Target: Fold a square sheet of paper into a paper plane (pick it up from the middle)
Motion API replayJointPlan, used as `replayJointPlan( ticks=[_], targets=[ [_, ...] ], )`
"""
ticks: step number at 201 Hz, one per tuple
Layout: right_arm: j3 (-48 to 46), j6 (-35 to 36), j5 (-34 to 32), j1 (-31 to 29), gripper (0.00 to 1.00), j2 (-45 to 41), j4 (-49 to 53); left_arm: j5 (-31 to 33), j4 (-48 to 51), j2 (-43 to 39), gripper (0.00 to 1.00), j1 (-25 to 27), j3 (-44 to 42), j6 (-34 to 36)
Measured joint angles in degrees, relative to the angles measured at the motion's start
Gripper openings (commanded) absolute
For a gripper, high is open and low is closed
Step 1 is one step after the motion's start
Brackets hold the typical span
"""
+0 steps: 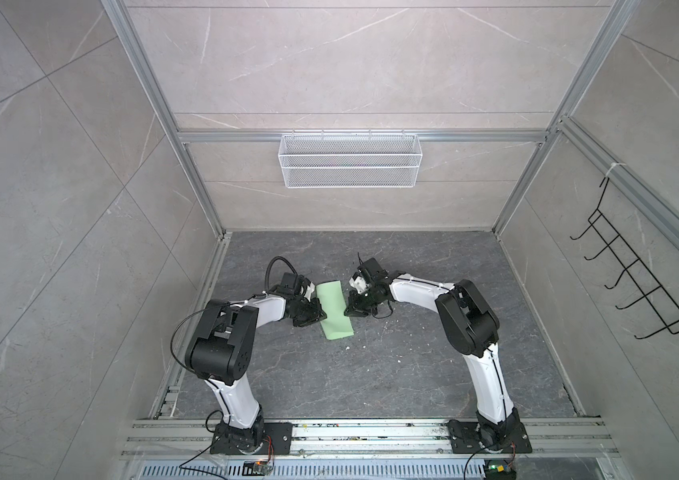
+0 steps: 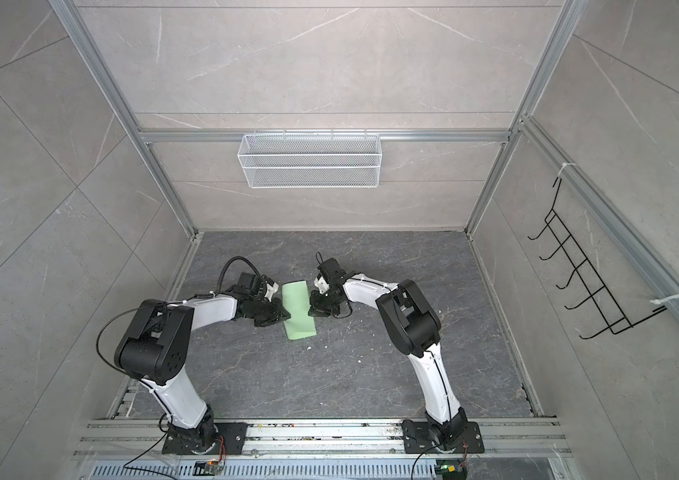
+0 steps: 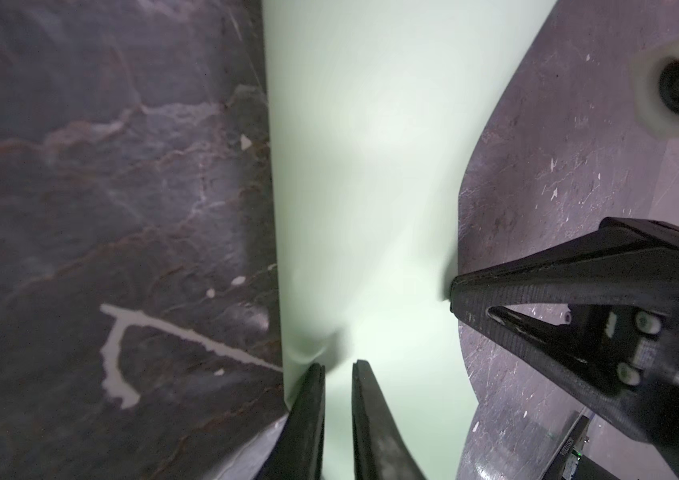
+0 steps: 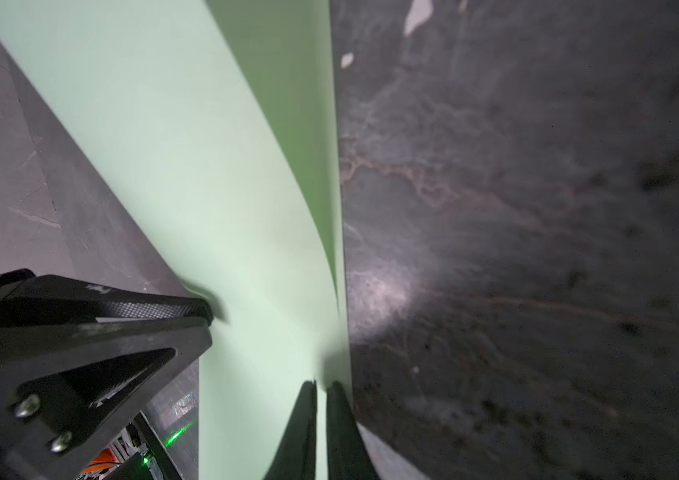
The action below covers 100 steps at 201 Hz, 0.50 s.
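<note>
The sheet sits near the middle of the table, between the two arms. In both top views it reads as a long pale green strip running from the far side toward the near rail, slightly slanted. It is not flat: the right wrist view shows a paler upper face curving over a darker green underside, so the paper bows or doubles over along its length (which of the two I cannot tell).

The left gripper meets the sheet's left long edge about halfway along, and the right gripper meets the opposite edge, facing it. Each pair of jaws is drawn narrow and nipped on the paper's edge. In the left wrist view the left gripper shows only a slim gap with green in it. The right gripper shows the same in its own view.

Whether the sheet's near end rests on the table or hangs just above it is unclear. A few white flecks lie on the table just beyond that end. A wire basket hangs on the back wall.
</note>
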State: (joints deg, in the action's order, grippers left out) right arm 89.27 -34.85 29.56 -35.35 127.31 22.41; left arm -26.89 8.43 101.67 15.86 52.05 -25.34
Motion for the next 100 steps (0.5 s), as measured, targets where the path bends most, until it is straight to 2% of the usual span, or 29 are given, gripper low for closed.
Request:
replayJointPlan(
  ticks=[100],
  targets=[
    [0.74,0.04,0.20,0.00,0.13,0.24,0.68,1.33,0.52,-0.15,0.07,0.15,-0.22,-0.46]
  ],
)
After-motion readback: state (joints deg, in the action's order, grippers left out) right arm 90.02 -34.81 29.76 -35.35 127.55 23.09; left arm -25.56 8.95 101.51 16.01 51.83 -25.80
